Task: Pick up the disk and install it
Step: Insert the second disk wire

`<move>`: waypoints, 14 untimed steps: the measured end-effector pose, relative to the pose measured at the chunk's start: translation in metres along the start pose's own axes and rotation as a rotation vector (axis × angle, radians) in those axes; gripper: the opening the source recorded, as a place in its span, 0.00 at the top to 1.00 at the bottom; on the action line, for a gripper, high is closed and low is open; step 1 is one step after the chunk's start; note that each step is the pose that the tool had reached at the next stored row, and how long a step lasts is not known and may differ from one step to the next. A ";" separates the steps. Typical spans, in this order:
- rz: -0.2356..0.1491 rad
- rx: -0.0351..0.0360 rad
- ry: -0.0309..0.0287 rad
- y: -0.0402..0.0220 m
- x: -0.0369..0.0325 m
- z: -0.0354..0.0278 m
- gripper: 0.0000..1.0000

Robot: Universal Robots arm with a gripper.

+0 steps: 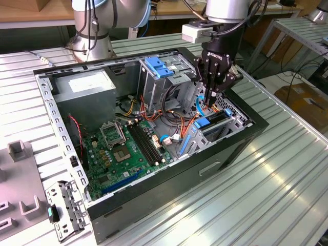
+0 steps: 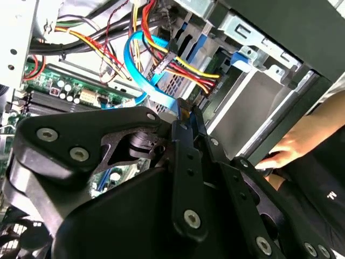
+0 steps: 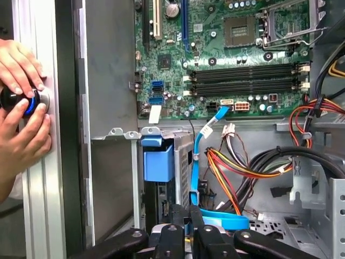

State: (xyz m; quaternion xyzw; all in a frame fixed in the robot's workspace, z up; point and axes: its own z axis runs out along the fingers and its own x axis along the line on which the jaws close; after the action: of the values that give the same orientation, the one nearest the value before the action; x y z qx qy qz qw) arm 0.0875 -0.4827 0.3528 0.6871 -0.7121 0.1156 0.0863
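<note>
At the front corner of the open black computer case (image 1: 225,148), nearest the exterior view's right, the black pincer (image 1: 211,100) hangs over the low drive bay with its fingers drawn close together. Whether they pinch anything I cannot tell; in the second wrist view the tips (image 2: 186,110) meet at a flat blue ribbon cable (image 2: 156,94). Just below, the disk (image 1: 212,123), a flat dark rectangular drive framed by bright blue plastic rails, sits square in the grey metal bay (image 1: 230,120), seemingly home. Beyond lie the orange, red and yellow wire bundle (image 3: 237,164), the green motherboard (image 1: 123,148) and the tall grey cage with its blue latch (image 1: 159,69). A person's hands (image 3: 21,108) rest on a round black knob on the ribbed aluminium bench (image 1: 266,189) beside the case.

The likely trouble is the cable: caught between the tips or under the rails, it could be crushed or dragged.
</note>
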 end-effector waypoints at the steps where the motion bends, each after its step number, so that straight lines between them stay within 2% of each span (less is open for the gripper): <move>1: 0.001 0.0048 -0.0033 0.0008 0.0005 0.0003 0.84; 4: 0.005 0.0147 -0.0198 0.0057 0.0024 0.0016 0.84; 8: 0.008 0.0252 -0.0358 0.0097 0.0053 0.0036 0.84; 9: 0.009 0.0277 -0.0389 0.0101 0.0059 0.0042 0.84; 11: 0.011 0.0348 -0.0409 0.0106 0.0059 0.0056 0.84; 12: 0.011 0.0348 -0.0422 0.0106 0.0063 0.0058 0.84; 13: 0.024 0.0791 -0.0501 0.0134 0.0106 0.0079 0.84; 14: 0.033 0.1099 -0.0716 0.0210 0.0163 0.0112 0.84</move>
State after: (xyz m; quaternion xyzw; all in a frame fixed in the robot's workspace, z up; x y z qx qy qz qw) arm 0.0663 -0.5009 0.3457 0.6826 -0.7186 0.1313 0.0210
